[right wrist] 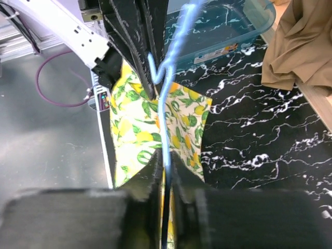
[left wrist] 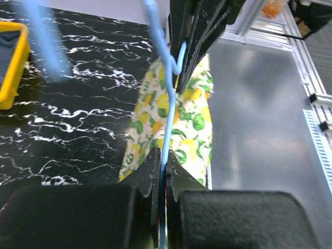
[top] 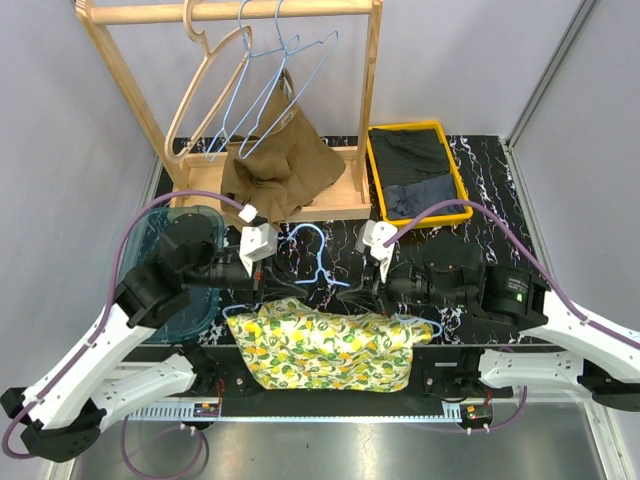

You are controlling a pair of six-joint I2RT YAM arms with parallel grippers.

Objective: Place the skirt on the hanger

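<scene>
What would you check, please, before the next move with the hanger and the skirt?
1. Left gripper shut on the hanger: ok.
2. Right gripper shut on the hanger's other end: ok.
3. Skirt spread between both grippers: ok.
4. Skirt fastened to the hanger: cannot tell.
5. Hanger's hook free and pointing toward the rack: ok.

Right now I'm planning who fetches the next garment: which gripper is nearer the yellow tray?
Right. The right gripper sits just on the near side of the yellow tray. The left gripper is farther to the tray's left, gripping the other end of the blue hanger.
</scene>
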